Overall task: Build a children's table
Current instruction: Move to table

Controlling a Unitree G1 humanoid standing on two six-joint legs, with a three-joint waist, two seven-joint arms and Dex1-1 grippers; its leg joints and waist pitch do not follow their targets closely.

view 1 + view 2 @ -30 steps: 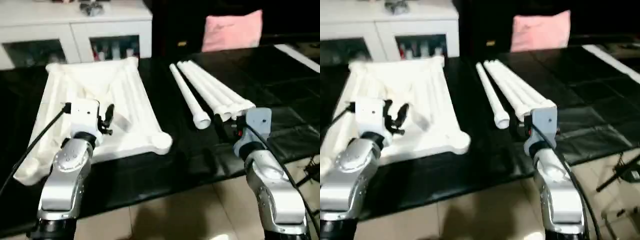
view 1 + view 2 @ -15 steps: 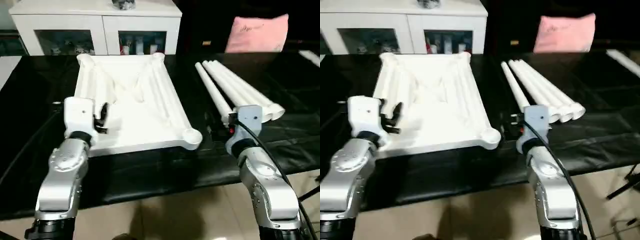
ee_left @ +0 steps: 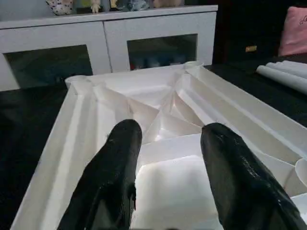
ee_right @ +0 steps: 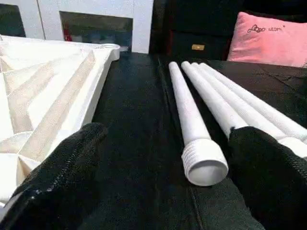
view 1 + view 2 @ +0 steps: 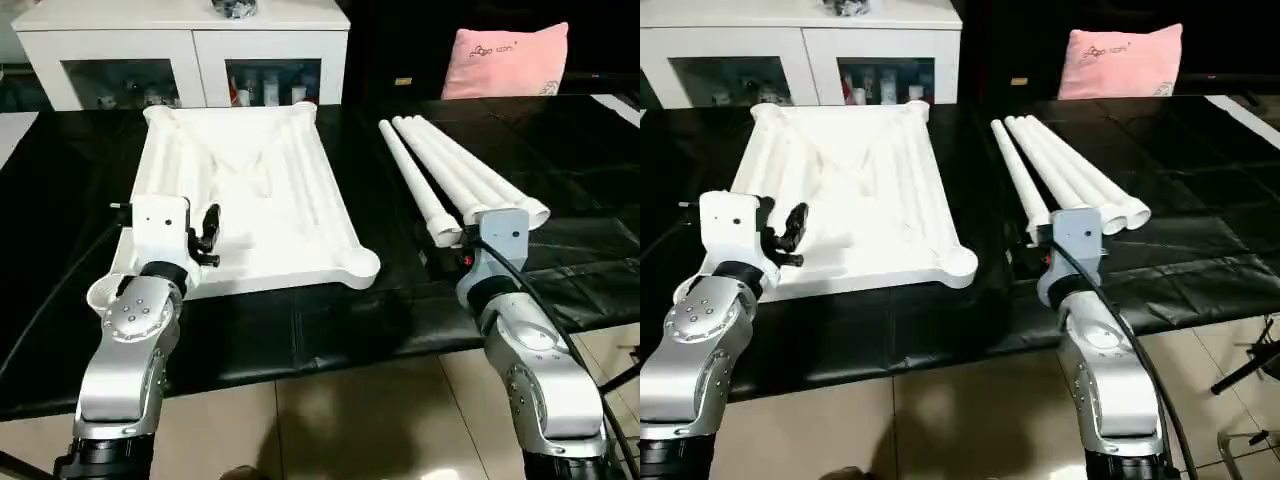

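White tabletop [image 5: 255, 195] lies ribs-up on the black mat [image 5: 330, 330]; no leg is fitted yet.

Four legs [image 5: 455, 175] lie side by side at 3 o'clock of it, apart from it. Right gripper [image 4: 168, 172] hangs with fingers wide and empty, the nearest leg's threaded end [image 4: 205, 164] between them. Left gripper [image 3: 170, 167] hovers half-open, empty, over the tabletop's near edge. Next, probably: close on that leg and carry it to a corner socket [image 5: 357, 265].

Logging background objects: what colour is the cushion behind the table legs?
Pink, with small dark lettering; the cushion shows best in the right wrist view.
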